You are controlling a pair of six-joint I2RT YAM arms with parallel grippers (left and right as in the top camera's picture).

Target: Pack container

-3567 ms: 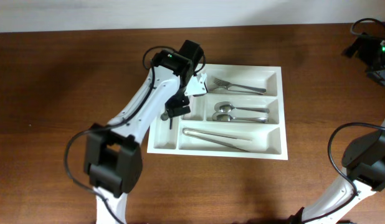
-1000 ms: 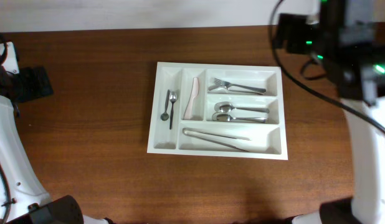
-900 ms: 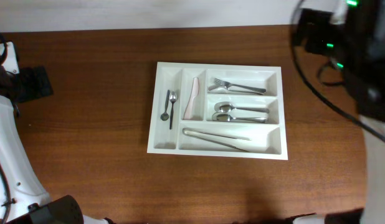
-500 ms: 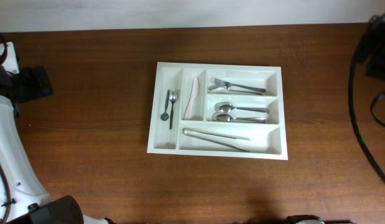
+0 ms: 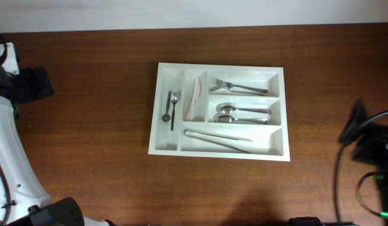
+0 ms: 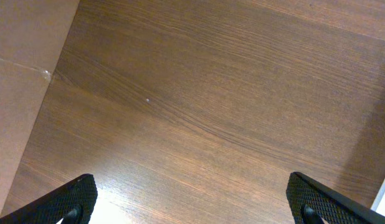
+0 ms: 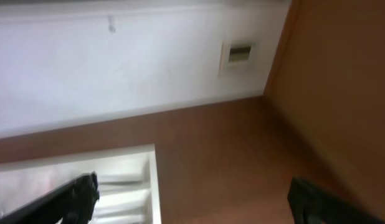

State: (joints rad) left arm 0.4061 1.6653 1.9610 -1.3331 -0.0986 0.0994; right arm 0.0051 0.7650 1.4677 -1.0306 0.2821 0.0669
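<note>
Container (image 5: 285,113) is seen flat at the centre of the wooden table (image 5: 87,138), long side running left to right, clear of both arms.

5 compartments, all filled:
- Outer narrow slot on the left: 2 small spoons (image 5: 169,108), 1 dark and 1 silver, laid side by side lengthwise.
- Inner narrow slot: 1 pale knife (image 5: 194,100), laid lengthwise.
- Top wide slot: forks (image 5: 239,86), tines to the left. The count cannot be told for certain.
- Middle wide slot: 2 spoons (image 5: 241,114), bowls to the left, stacked close together.
- Bottom wide slot: a long metal utensil (image 5: 218,139), slightly tilted. Its type cannot be told.

Left arm (image 5: 9,144) is parked at the left table edge, well apart from the tray. Left gripper (image 6: 202,202) is seen with jaws spread wide, a fingertip in each lower corner of the wrist view. Only bare wood is seen between them and nothing is held.

Right arm (image 5: 370,150) is at the lower right of the table, also well apart from the tray. Right gripper (image 7: 195,198) is likewise spread wide and empty. Its view is blurred. A white wall (image 7: 118,62) with a wall plate (image 7: 240,52) is shown, with 1 corner of the tray at lower left.
</note>
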